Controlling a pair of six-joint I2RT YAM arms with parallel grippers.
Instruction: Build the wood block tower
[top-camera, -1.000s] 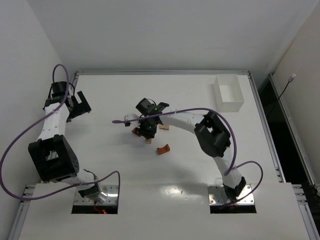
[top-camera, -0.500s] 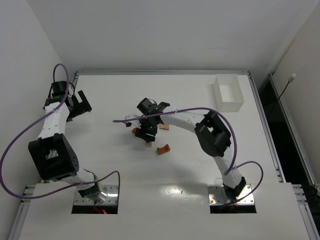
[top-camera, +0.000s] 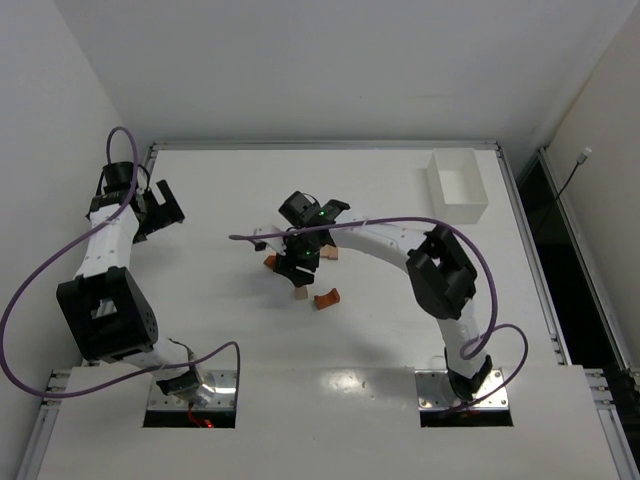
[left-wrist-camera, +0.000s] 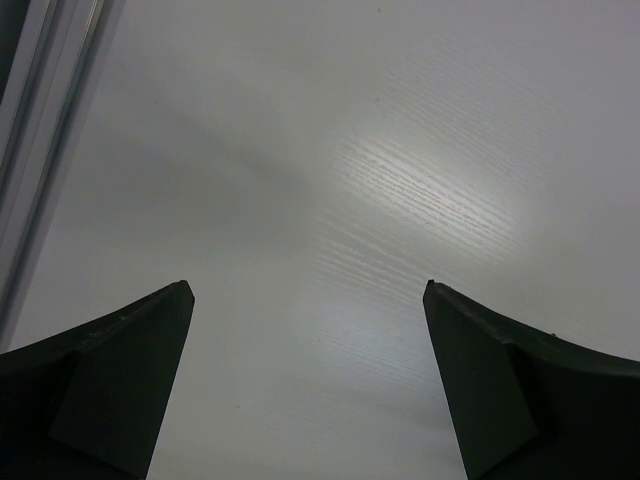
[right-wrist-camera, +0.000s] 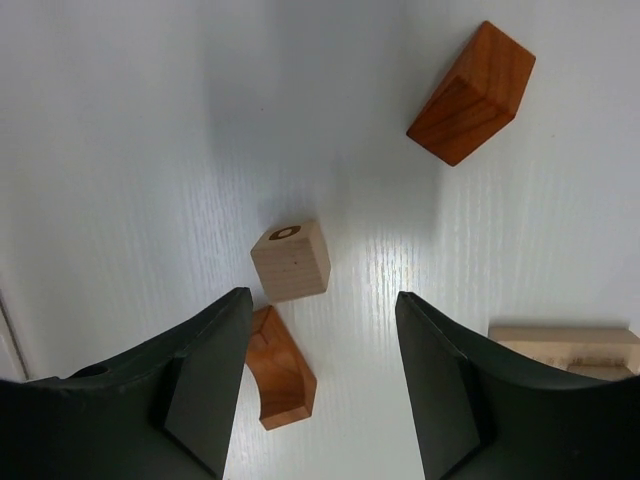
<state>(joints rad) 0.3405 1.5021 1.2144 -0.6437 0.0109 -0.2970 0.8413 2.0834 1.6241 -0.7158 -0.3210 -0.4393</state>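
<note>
Your right claw (right-wrist-camera: 322, 294) hangs empty, jaws apart, above the worktop (right-wrist-camera: 120, 120), with the tan cube (right-wrist-camera: 291, 261) lying mid-frame just ahead of the gap, nearer the lower-left finger (right-wrist-camera: 210, 380), so this arm, not the left arm (top-camera: 105, 250), should reach it.

Left gripper (left-wrist-camera: 310, 292) hangs wide open near the far-left corner of the table (top-camera: 380, 345) — right gripper (right-wrist-camera: 322, 298) reaches to its middle, jaws apart, holding nothing.

White box (top-camera: 462, 213), far right
</note>
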